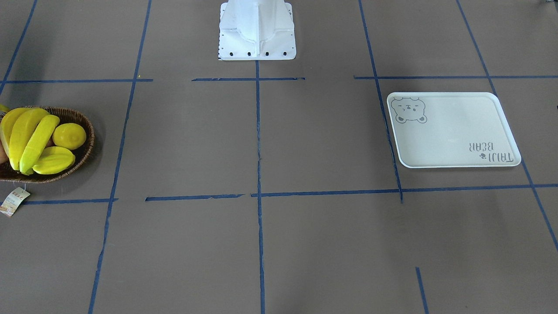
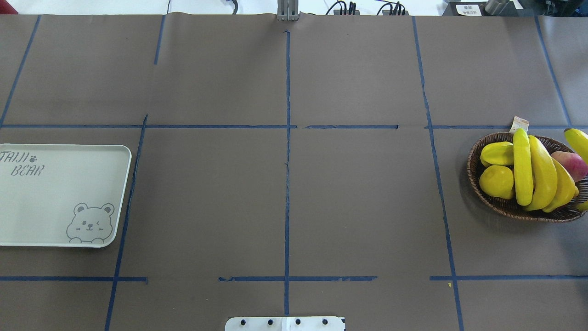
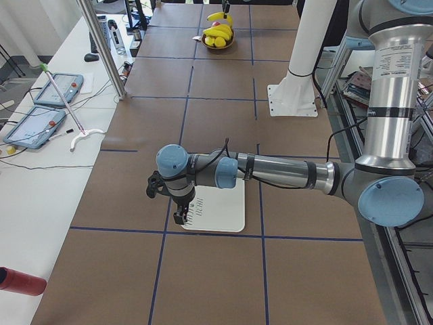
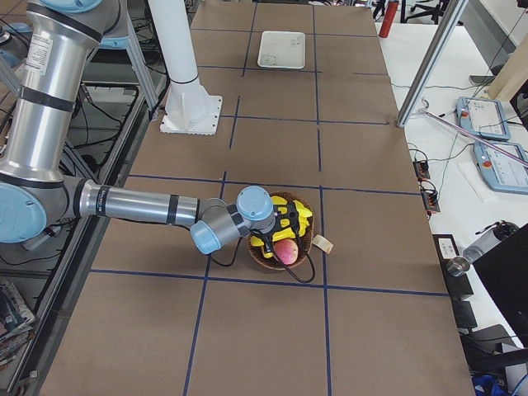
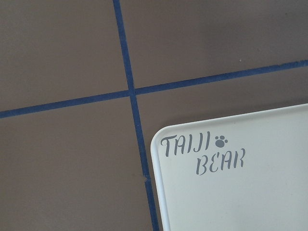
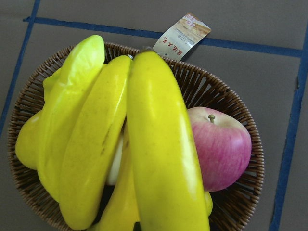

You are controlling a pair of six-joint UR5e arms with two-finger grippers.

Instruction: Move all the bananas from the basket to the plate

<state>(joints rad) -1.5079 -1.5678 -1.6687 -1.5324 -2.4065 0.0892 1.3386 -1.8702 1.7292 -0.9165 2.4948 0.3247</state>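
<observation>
Four long curved bright-yellow bananas [image 2: 523, 170]: one in right claw, three piled at oval dark-brown wicker basket [image 2: 505, 209], right edge of overhead frame; none on off-white rectangular bear plate [image 2: 27, 207], left edge. Left claw [image 3: 180, 215]: open or closed, cannot tell; right claw [image 4: 285, 231]: closed on a banana. Risk: smooth skin may slip from grip, dragging neighbours out.

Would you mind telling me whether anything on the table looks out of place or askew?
Nothing is spilled or damaged. One banana is held up above the basket by the right claw. The plate lies flat and bare.
</observation>
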